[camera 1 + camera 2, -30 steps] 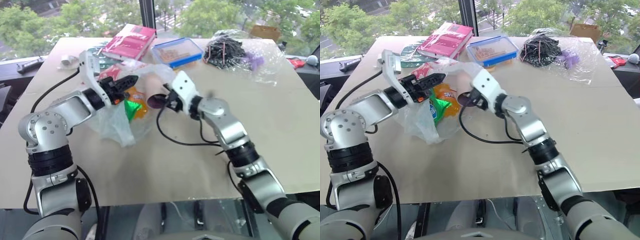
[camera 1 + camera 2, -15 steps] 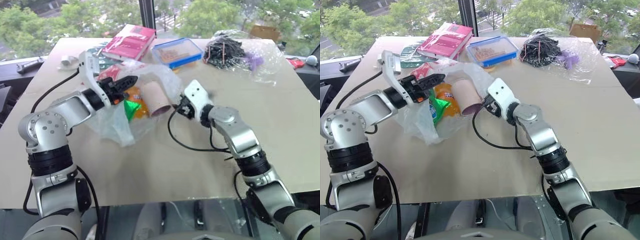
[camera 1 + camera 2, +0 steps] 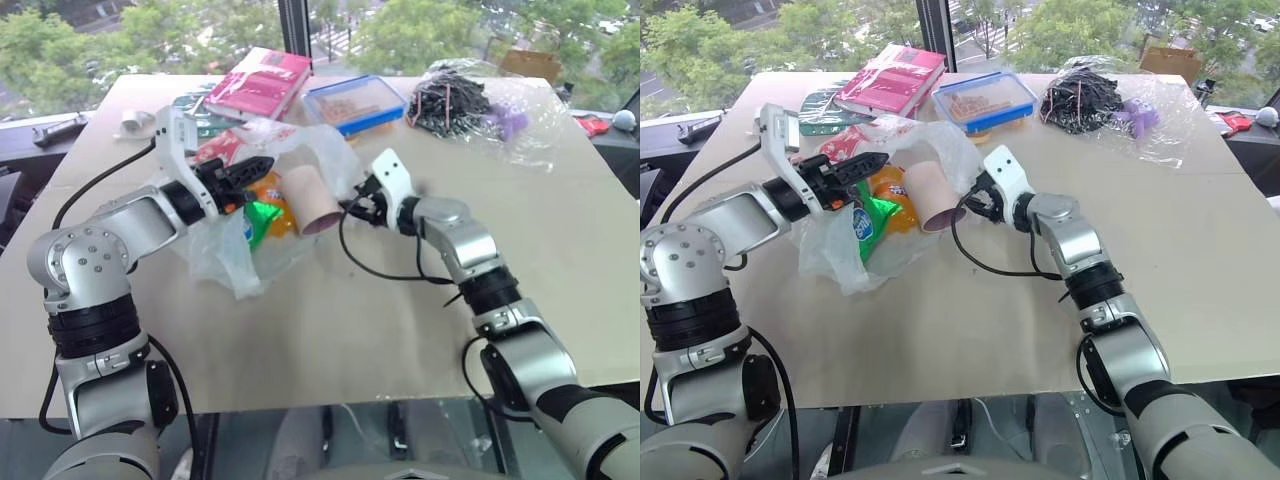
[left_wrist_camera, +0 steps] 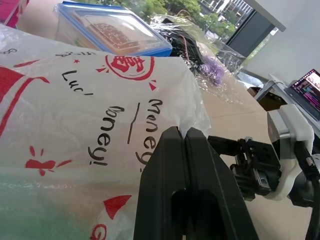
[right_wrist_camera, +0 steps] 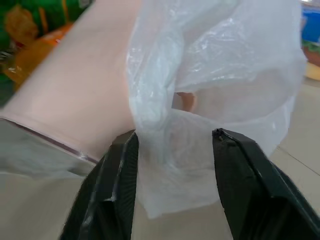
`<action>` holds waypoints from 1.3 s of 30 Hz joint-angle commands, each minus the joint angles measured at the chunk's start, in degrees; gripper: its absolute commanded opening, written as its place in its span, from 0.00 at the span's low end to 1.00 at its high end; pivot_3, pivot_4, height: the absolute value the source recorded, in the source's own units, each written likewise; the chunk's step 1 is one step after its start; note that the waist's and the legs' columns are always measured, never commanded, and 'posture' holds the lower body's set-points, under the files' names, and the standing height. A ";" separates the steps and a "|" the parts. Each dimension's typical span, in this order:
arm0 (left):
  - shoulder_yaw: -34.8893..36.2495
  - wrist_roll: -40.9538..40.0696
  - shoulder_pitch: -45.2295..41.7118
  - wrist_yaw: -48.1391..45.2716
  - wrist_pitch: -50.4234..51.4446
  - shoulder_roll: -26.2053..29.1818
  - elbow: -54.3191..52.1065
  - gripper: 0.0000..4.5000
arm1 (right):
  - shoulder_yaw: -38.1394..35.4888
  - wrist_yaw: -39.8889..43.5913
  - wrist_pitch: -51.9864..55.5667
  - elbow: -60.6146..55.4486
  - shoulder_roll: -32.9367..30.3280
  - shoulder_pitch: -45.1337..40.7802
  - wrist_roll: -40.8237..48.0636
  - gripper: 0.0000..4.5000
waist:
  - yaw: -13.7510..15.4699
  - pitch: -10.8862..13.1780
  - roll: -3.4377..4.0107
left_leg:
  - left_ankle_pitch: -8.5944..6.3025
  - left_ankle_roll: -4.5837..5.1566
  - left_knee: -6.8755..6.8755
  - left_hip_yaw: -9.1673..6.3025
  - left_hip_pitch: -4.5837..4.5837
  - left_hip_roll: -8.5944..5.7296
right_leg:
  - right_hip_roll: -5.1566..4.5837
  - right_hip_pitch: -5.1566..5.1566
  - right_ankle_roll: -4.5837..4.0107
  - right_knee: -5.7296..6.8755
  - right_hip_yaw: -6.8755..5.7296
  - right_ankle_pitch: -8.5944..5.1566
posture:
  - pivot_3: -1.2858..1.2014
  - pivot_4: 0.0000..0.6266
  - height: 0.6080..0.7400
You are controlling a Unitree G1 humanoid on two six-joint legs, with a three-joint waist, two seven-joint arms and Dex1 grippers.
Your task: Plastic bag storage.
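The plastic bag (image 3: 318, 150), thin white film with red print, lies open on the table with its rim lifted by my left gripper (image 3: 258, 163), which is shut on the rim. In the left wrist view the two fingers (image 4: 172, 150) are pressed together against the printed film (image 4: 75, 115). Inside the bag lie a pale pink tube (image 3: 305, 200), an orange packet (image 3: 275, 192) and a green packet (image 3: 258, 215). My right gripper (image 3: 352, 205) is at the bag's right edge, open, with a fold of the film (image 5: 170, 150) hanging between its fingers (image 5: 117, 180).
Behind the bag lie a pink book (image 3: 262, 80), a blue-lidded box (image 3: 355, 103) and clear wrap with black sticks (image 3: 470, 100). A black cable (image 3: 385, 275) hangs in a loop from my right wrist. Bare tabletop (image 3: 330, 340) stretches towards the near edge.
The pink tube, at my right gripper one second ago, now lies inside the bag. My right gripper drew back and sank to the bag's right edge. The left gripper held still.
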 commanded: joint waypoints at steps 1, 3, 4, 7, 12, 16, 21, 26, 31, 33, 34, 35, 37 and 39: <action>1.86 -1.01 -0.12 -0.05 -0.27 1.17 -2.46 0.00 | -2.21 4.07 -2.28 0.34 0.12 -2.17 3.10 0.12 | 0.00 0.00 0.00 | 0.00 0.00 0.00 0.00 0.00 0.00 | 0.00 0.00 0.00 0.00 0.00 0.00 | 0.52 0.24 1.00; 2.02 -0.98 -0.07 -0.13 -0.28 1.32 -2.44 0.00 | -3.10 6.24 -1.52 -0.46 0.05 -2.17 5.15 0.00 | 0.01 0.00 0.00 | 0.00 0.00 0.00 0.00 0.00 0.01 | 0.01 0.00 0.00 0.01 -0.01 0.00 | 0.52 0.24 1.00; 2.03 -0.94 -0.07 -0.21 -0.31 1.40 -2.37 0.00 | -3.77 7.45 -0.71 -1.33 0.02 -2.03 6.60 0.00 | 0.02 0.00 0.00 | 0.00 0.00 0.00 0.00 0.00 0.01 | 0.01 0.00 0.00 0.01 -0.01 0.00 | 0.52 0.24 1.00; 1.94 -0.79 -0.17 -0.51 -0.47 1.59 -2.13 0.00 | -6.36 10.11 3.01 -4.27 0.04 -1.72 11.52 0.00 | 0.04 0.01 0.01 | 0.00 0.00 0.00 0.00 0.00 0.03 | 0.00 0.00 0.00 0.01 0.00 0.00 | 0.52 0.24 1.00; 2.09 -0.38 -1.74 -1.50 -0.83 2.56 0.08 0.00 | -13.05 12.67 14.69 -11.29 -0.09 -2.22 24.23 0.00 | 0.13 0.02 0.02 | 0.00 0.00 -0.01 -0.02 -0.01 0.07 | -0.01 0.00 0.00 0.01 -0.01 0.00 | 0.52 0.24 1.00; 2.14 0.08 -4.34 -2.48 -0.92 3.79 3.56 0.00 | -20.30 10.14 22.72 -14.56 0.46 -5.92 35.09 0.00 | 0.22 0.02 0.03 | 0.00 0.00 0.00 -0.03 -0.02 0.06 | -0.02 0.00 0.00 0.01 -0.04 0.00 | 0.52 0.24 1.00; 2.44 0.44 -10.20 -3.06 -0.83 5.25 9.47 0.00 | -27.31 4.23 26.67 -13.97 1.34 -12.91 43.92 0.00 | 0.43 0.08 0.06 | 0.00 0.00 -0.01 -0.04 -0.03 0.01 | -0.01 -0.01 0.00 0.04 -0.06 0.00 | 0.52 0.24 1.00; 0.45 3.24 -16.69 -5.61 -1.81 6.62 16.68 0.00 | -31.48 -1.87 28.85 -13.75 0.49 -17.57 49.27 0.00 | 0.55 0.09 0.06 | -0.02 0.04 -0.08 -0.03 -0.10 -0.08 | -0.01 -0.02 0.00 -0.13 -0.12 0.00 | 0.52 0.24 1.00; -5.05 5.09 -14.87 -15.36 -0.47 9.57 15.25 0.11 | -28.71 -5.21 29.33 -15.68 -1.31 -13.09 46.37 0.00 | 0.38 0.09 0.06 | -0.06 0.10 -0.23 0.05 -0.11 -0.14 | -0.04 -0.01 0.01 -0.23 -0.07 0.00 | 0.52 0.24 1.00; -3.56 2.64 -14.86 -16.87 2.08 9.95 14.65 0.28 | -27.89 -6.03 28.97 -16.00 -1.45 -11.55 45.77 0.00 | 0.26 0.09 0.06 | -0.07 0.11 -0.26 0.07 -0.11 -0.11 | -0.03 -0.02 0.01 -0.25 -0.05 0.00 | 0.52 0.24 1.00; -2.13 -0.76 -14.76 -18.84 6.00 10.96 13.94 0.37 | -27.59 -6.68 28.92 -16.20 -1.49 -10.77 45.48 0.00 | 0.14 0.10 0.06 | -0.07 0.11 -0.26 0.07 -0.11 -0.10 | -0.03 -0.02 0.01 -0.25 -0.04 0.00 | 0.52 0.24 1.00; -0.70 -4.39 -14.50 -21.08 10.07 12.21 13.21 0.43 | -27.29 -7.18 28.82 -16.36 -1.55 -10.13 45.17 0.00 | 0.02 0.11 0.05 | -0.06 0.11 -0.26 0.10 -0.11 -0.08 | -0.03 -0.06 0.01 -0.26 -0.01 0.00 | 0.52 0.24 1.00; 2.01 -10.65 -13.82 -24.20 17.76 14.76 13.40 0.43 | -26.93 -7.69 28.65 -16.92 -1.70 -9.16 45.12 0.00 | -0.66 0.12 0.07 | -0.06 0.11 -0.26 0.16 -0.12 -0.01 | 0.00 -0.14 0.01 -0.23 0.07 0.00 | 0.52 0.24 1.00; 3.72 -14.50 -12.27 -25.39 23.20 16.98 13.55 0.43 | -27.00 -8.26 28.70 -17.59 -1.86 -8.49 45.48 0.00 | -0.78 0.16 0.14 | -0.07 0.12 -0.31 0.20 -0.10 0.05 | 0.02 -0.22 0.01 -0.22 0.16 0.00 | 0.52 0.24 1.00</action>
